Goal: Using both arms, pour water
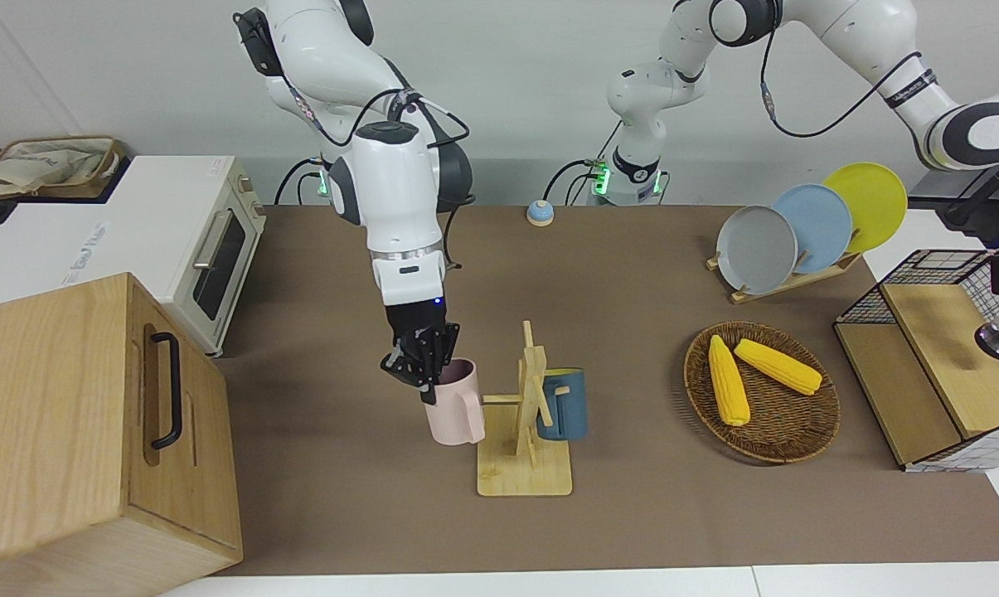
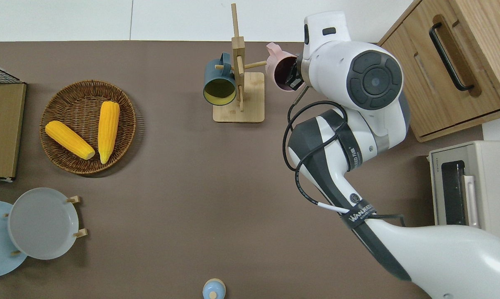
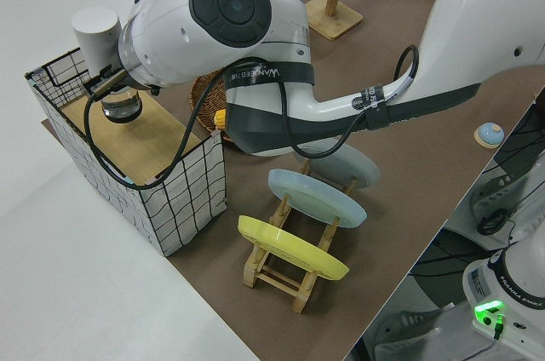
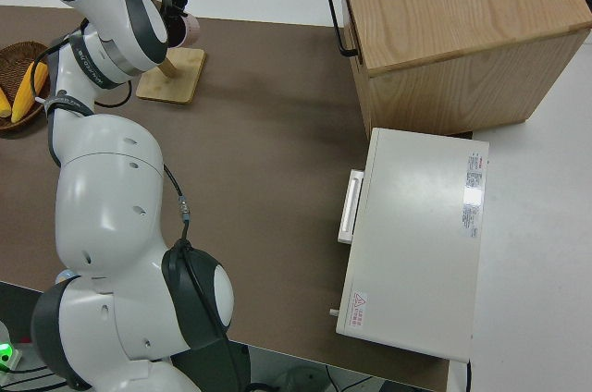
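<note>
Pink mug (image 1: 455, 404) is the one in play here: the right pincer (image 1: 423, 365) is pinching its rim, one finger inside the mouth and one outside, and the mug sits tilted with its handle up against a peg of the wooden mug rack (image 1: 526, 423). From overhead the mug's opening faces the robots and it's just beside the rack, toward the right arm's end of the tabletop (image 1: 366, 497). Whether it hangs on the peg or is clear of it, I honestly can't tell.

A dark blue mug (image 1: 562, 404) with a yellow inside hangs on the rack too, on the side toward the left arm's end.

The left pincer (image 3: 111, 93) is off at its own end of the tabletop, over a wire basket (image 3: 183, 199) with a wooden board in it, and it's holding a clear glass (image 3: 122, 106) around its sides.

Other stuff around: a wicker basket (image 1: 806, 431) with two corn cobs (image 1: 728, 381), a rack with grey, blue and yellow plates (image 1: 812, 227), a small blue bell (image 1: 540, 212) close to the robots, a wooden cabinet (image 1: 60, 431) and a white toaster oven (image 1: 209, 249) at the right arm's end.
</note>
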